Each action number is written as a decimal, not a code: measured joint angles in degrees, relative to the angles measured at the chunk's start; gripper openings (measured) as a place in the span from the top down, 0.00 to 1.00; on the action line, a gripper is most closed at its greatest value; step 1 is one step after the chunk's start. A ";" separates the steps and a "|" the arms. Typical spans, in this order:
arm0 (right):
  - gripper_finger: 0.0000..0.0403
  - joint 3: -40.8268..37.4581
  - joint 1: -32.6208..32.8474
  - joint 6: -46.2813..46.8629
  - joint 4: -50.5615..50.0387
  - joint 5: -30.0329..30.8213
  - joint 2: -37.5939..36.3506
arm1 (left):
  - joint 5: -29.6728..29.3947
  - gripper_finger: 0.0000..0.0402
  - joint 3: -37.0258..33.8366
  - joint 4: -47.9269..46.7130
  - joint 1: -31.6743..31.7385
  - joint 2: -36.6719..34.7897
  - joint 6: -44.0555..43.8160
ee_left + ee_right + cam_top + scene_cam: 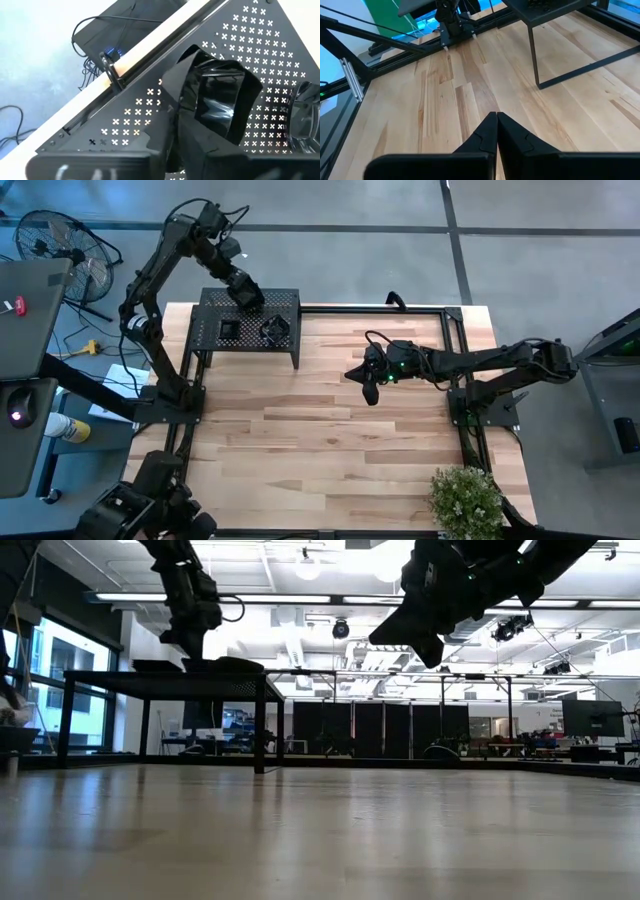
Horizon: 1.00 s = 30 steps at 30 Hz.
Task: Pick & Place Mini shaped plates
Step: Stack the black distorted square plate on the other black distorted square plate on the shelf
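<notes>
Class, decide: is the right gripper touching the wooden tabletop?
Apart. In the low view the right gripper hangs high above the wooden tabletop, with open room visible between.

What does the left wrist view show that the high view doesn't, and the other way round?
Only the left wrist view shows the glossy black plate close up, lying on the rack between the left gripper's fingers, with another dish beside it. Only the high view shows the whole wooden table, the right gripper shut above bare wood, the potted plant and the fan. Both show the black perforated rack and the left gripper over it.
</notes>
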 joint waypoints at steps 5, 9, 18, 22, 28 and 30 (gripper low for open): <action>0.99 0.00 0.00 0.00 0.01 0.00 0.00 | 0.22 0.81 0.00 0.12 -0.02 -0.02 -0.21; 0.99 0.00 0.00 -0.01 0.01 0.00 0.00 | -0.25 0.77 -0.01 0.17 -1.35 -0.10 -0.26; 0.99 0.00 0.00 0.00 0.05 0.01 0.00 | -1.98 0.93 -0.02 1.38 -3.46 -1.09 1.37; 0.99 0.00 0.00 0.01 0.05 0.02 0.00 | -3.42 0.98 -0.02 1.98 -3.34 -1.10 1.45; 0.99 0.00 0.00 0.01 0.03 0.02 0.00 | -2.72 0.99 -0.02 1.65 -3.37 -1.16 1.38; 0.99 0.00 0.00 0.01 0.03 0.02 0.00 | -2.86 0.99 -0.02 1.84 -3.38 -1.16 0.23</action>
